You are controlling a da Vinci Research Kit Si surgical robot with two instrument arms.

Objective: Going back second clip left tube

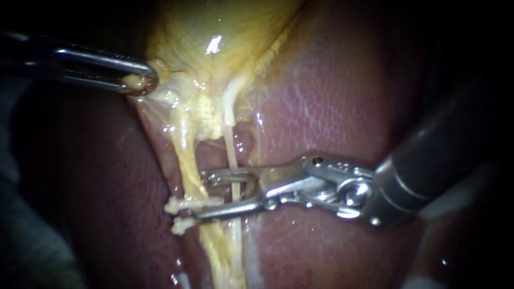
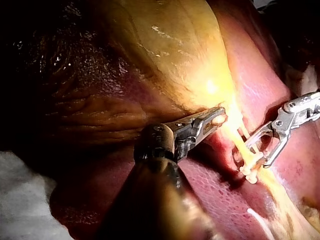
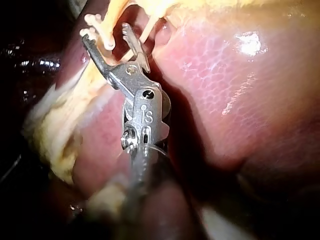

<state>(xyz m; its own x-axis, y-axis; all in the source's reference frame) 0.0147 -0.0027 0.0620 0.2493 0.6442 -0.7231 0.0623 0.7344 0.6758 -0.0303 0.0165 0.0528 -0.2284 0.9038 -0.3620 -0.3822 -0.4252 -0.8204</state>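
Centre of the endoscope view, entry one: right instrument (image 1: 202,195), shaft coming in from the right. Its jaws are standing apart and gripping nothing. The right tube (image 1: 232,152), thin and pale, is running down through the gap between them.

Entry two: left tube (image 1: 188,160), thicker and yellow, is running down from the gallbladder (image 1: 225,27) beside the right tube. It is passing at the very tips of the right instrument's jaws. Whether it is lying inside the gap cannot be told.

Entry three: clips (image 1: 187,204), two, white. They are sitting across the left tube, one just below the other, their ends sticking out toward the view's left. The lower jaw's tip is lying just beside them.

Entry four: left instrument (image 1: 138,81), shaft coming in from the left. Its jaws are clamping a small yellow fold of the gallbladder at its narrow end.

Entry five: liver (image 1: 332,107), pink-red and glistening, is lying under both tubes and the right instrument.

Left wrist view: the left instrument (image 2: 216,119) is pinching the pale fold. Beyond it the right instrument (image 2: 256,154) is showing a gap between its jaws, the clips (image 2: 249,172) at their tips.

Right wrist view: the right instrument (image 3: 106,34) is holding its jaws spread with a pale tube crossing the gap. The clips (image 3: 90,25) are sitting just beyond one jaw's tip.
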